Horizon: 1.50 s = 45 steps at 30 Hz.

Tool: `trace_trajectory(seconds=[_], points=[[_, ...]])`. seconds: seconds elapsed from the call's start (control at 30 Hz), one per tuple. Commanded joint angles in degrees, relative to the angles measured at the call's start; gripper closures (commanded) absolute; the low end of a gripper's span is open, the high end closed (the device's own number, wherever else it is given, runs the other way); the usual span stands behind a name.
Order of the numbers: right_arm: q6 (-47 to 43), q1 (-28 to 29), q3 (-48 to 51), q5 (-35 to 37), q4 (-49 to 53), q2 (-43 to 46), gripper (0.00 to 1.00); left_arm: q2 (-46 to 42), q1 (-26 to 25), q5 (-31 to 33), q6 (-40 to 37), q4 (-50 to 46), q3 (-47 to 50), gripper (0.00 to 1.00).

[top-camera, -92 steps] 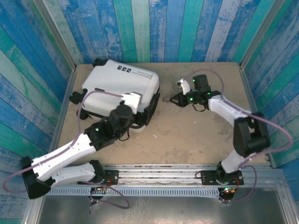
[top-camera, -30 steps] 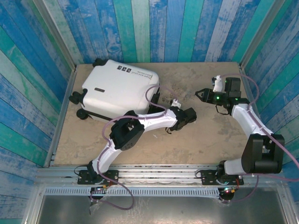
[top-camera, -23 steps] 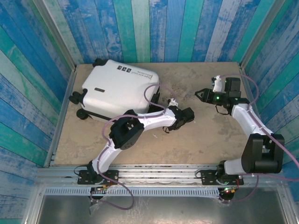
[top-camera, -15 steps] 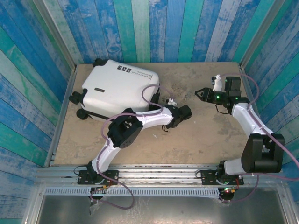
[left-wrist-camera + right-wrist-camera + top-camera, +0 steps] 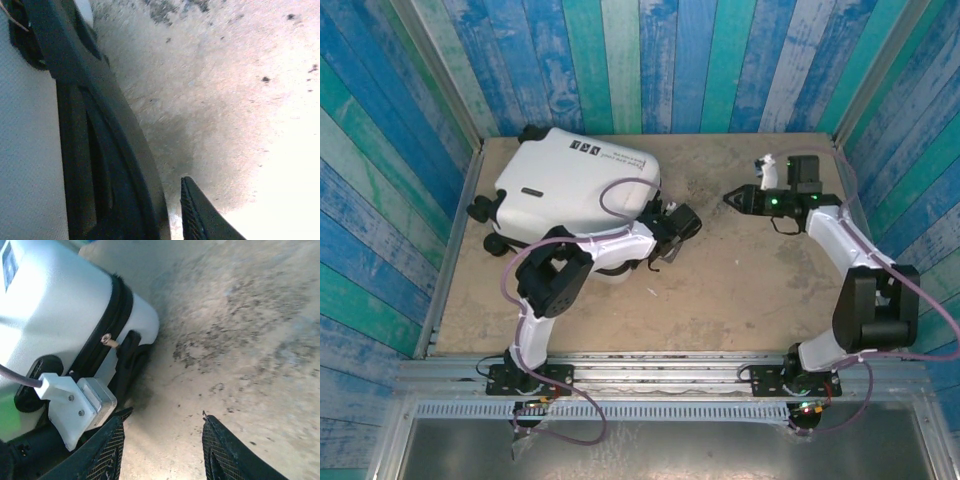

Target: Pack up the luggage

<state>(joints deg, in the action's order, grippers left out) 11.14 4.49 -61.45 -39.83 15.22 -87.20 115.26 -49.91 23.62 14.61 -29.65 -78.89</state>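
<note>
The luggage (image 5: 570, 185) is a white hard-shell suitcase, lying closed at the table's far left. My left gripper (image 5: 665, 222) is pressed against its right side. In the left wrist view the white shell (image 5: 25, 150) and a black side handle (image 5: 100, 165) fill the left half. One finger (image 5: 200, 220) stands just right of the handle across a thin gap, and the other finger is hidden. My right gripper (image 5: 732, 198) hovers open over bare table to the right of the luggage (image 5: 55, 300). Nothing is between its fingers (image 5: 162, 442), which face the luggage's corner and zipper pull (image 5: 109, 341).
The sandy table (image 5: 740, 290) is boxed in by blue-green plank walls (image 5: 720, 60) at the back and sides. A metal rail (image 5: 670, 365) with both arm bases runs along the near edge. The left wrist's white camera mount (image 5: 75, 402) sits close to my right fingers.
My left gripper has swept left from mid-table to the luggage's right side. My right gripper has shifted left and slightly farther back, toward the luggage.
</note>
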Motion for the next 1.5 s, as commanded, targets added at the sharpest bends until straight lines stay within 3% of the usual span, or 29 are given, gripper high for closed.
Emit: trace_trajectory(seconds=[0.0, 0.13, 0.23, 0.5, 0.77, 0.93, 1.13, 1.47], points=[[-5.0, 5.2, -1.7, 2.6, 2.4, -1.5, 0.56, -1.7, -1.5, -18.0, -2.8, 7.0, 8.0, 0.87], [-6.7, 10.9, 1.3, 7.4, -4.6, -1.0, 0.55, -8.2, -1.6, -20.3, -7.3, 14.4, 14.9, 1.00], [-6.0, 13.1, 2.9, 8.5, -9.6, -1.1, 0.54, -13.6, -1.6, -20.8, -9.9, 20.7, 21.0, 1.00], [-8.0, 17.8, 1.6, 8.1, -10.9, -5.1, 0.54, -20.8, -1.5, -24.2, -14.3, 32.4, 31.1, 1.00], [-11.7, 25.0, 6.9, 9.5, -18.3, -4.1, 0.50, -22.4, -1.5, -31.0, -17.9, 37.0, 34.1, 1.00], [-13.5, 26.6, 6.8, 13.1, -19.2, -4.6, 0.49, -23.6, -1.5, -32.8, -19.4, 38.6, 35.5, 1.00], [-13.4, 26.7, 4.3, 21.3, -16.8, -7.0, 0.55, -26.6, -1.5, -33.1, -20.9, 39.2, 38.0, 1.00], [-8.4, 26.6, 1.5, 37.3, -15.7, -9.6, 0.76, -31.8, -1.6, -35.9, -22.3, 41.2, 43.1, 1.00]])
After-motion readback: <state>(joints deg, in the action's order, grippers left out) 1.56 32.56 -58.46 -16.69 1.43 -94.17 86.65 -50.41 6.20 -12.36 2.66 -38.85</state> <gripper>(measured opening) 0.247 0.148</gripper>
